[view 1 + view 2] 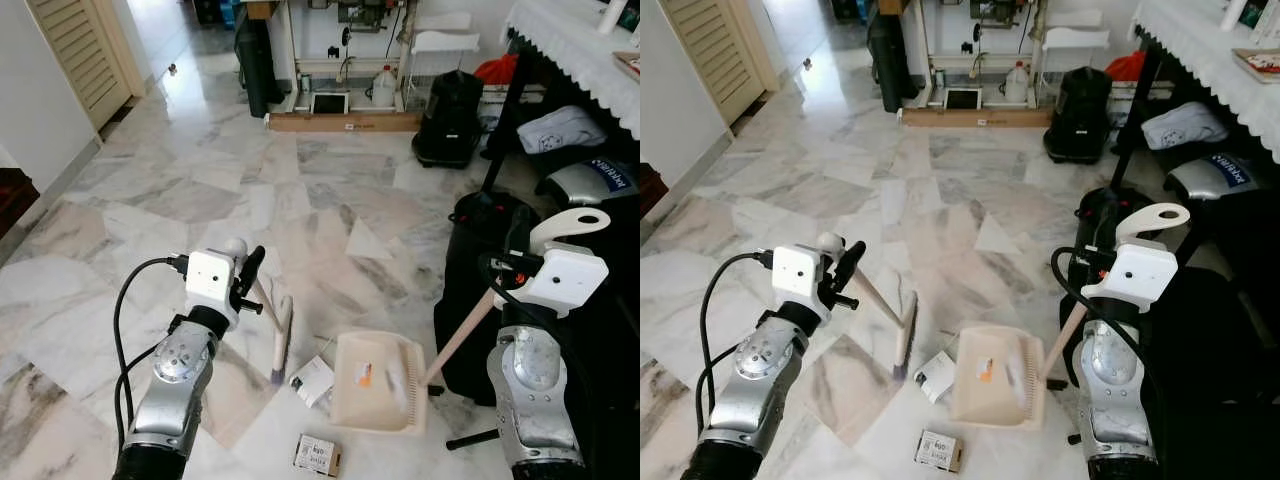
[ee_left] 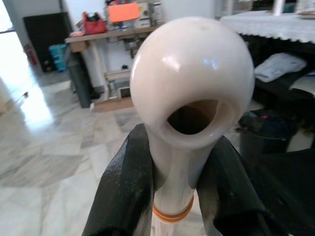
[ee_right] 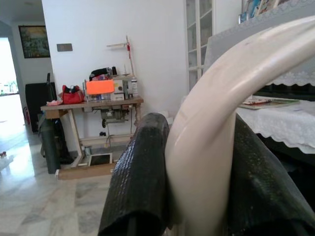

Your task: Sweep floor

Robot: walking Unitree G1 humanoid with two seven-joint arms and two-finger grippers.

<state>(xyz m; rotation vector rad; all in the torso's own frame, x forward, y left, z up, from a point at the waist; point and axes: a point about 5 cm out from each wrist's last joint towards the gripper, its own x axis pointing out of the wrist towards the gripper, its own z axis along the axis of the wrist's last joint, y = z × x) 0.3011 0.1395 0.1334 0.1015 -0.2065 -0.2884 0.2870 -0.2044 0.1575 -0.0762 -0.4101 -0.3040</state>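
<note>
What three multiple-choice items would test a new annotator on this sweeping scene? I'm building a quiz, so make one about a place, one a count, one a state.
1. Where does the small box lie?
A. inside the dustpan
B. on the floor, nearer the robot than the dustpan
C. on the white-clothed table

2. How many bits of litter lie on the floor just outside the dustpan?
A. two
B. five
C. none

3. What is the left gripper doing?
A. hanging open
B. shut on the brush handle
C. holding the dustpan

Answers:
1 B: the box sits on the marble below the dustpan's near edge in the left eye view.
2 A: the box and a crumpled paper beside the pan.
3 B: in the left wrist view both fingers press the brush handle; the right gripper holds the dustpan handle.
</note>
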